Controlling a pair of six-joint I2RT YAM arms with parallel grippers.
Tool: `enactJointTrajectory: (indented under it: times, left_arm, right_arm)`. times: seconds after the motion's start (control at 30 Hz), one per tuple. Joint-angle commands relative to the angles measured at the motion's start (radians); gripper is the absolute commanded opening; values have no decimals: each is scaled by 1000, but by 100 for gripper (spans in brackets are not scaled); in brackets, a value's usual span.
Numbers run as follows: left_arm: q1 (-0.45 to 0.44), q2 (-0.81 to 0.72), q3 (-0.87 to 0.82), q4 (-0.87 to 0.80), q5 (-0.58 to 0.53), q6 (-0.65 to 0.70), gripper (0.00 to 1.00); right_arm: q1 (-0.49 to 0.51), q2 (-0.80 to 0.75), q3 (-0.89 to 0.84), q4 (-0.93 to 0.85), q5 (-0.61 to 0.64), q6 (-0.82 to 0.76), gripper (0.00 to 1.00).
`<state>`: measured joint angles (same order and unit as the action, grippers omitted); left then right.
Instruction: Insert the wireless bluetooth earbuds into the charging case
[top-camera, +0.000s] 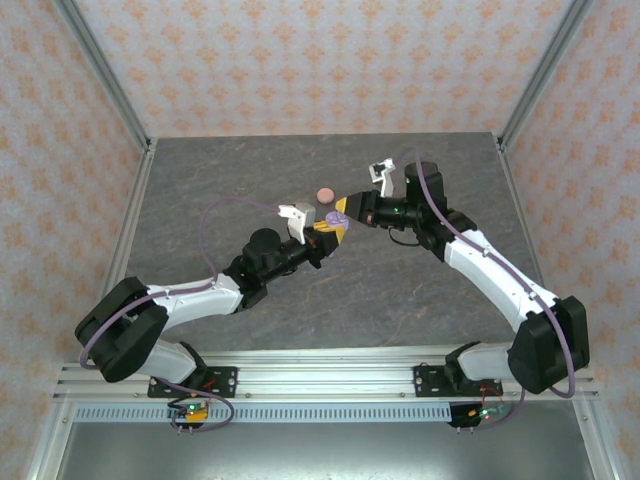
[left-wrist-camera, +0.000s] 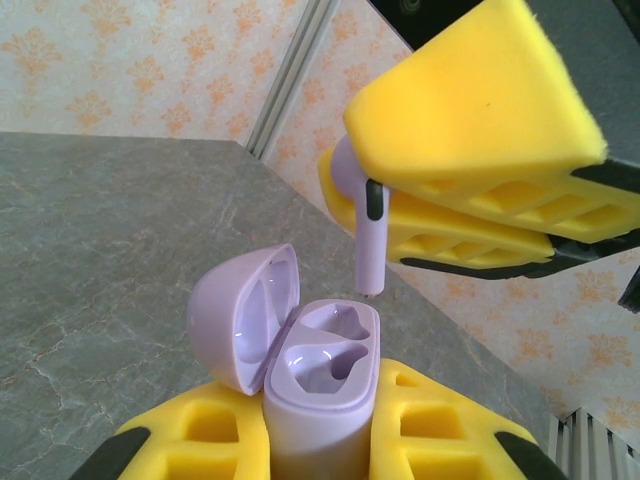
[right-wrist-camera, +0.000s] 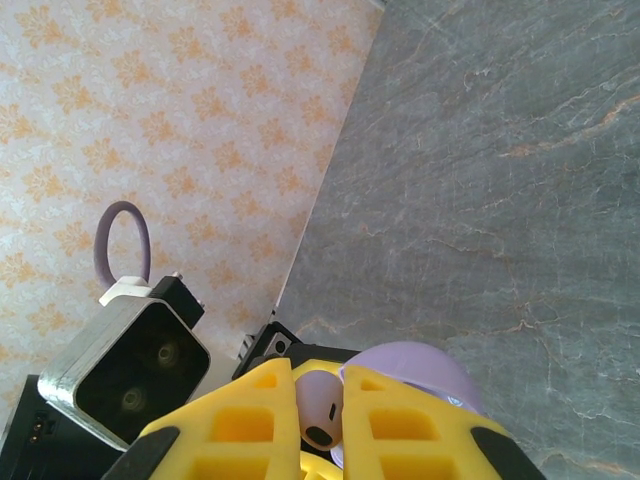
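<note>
Left wrist cam has the good angle: the left gripper (left-wrist-camera: 320, 445) is clamped on the lilac charging case (left-wrist-camera: 322, 365) with its lid flipped open and both slots bare. The right gripper (left-wrist-camera: 450, 190) pinches a lilac earbud (left-wrist-camera: 371, 235) stem-down just above it. The right wrist cam catches the bud's head wedged between its yellow fingers, and the overhead adds a round pink case (top-camera: 324, 193) on the table (top-camera: 250, 180) just behind both grippers.

I see earbud (left-wrist-camera: 372, 240) in right gripper (right-wrist-camera: 318, 410) just above open charging case (left-wrist-camera: 322, 370) in left gripper (left-wrist-camera: 318, 435); second case (top-camera: 324, 193) behind, on table (top-camera: 230, 180).
</note>
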<state>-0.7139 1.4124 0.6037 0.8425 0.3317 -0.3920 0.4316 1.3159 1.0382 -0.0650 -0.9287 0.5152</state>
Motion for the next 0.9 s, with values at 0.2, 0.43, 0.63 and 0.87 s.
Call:
enactJointTrajectory:
  times: [0.2,0.43,0.63,0.87]
  left_arm:
    - [-18,-34,29,47,-20,31,7]
    - [-18,-44,30,31,-42,38,6]
    - [-18,-50,28,24,-55,39,6]
    - [-18,-56,24,23,-71,40,7]
  right_arm:
    - [8,15,1,-21,-1,-28,13]
    - [8,10,-3,-34,0,-34,13]
    - [8,4,-13,-38,-1,-36,13]
    - [8,3,-21,-48,1,-38,13]
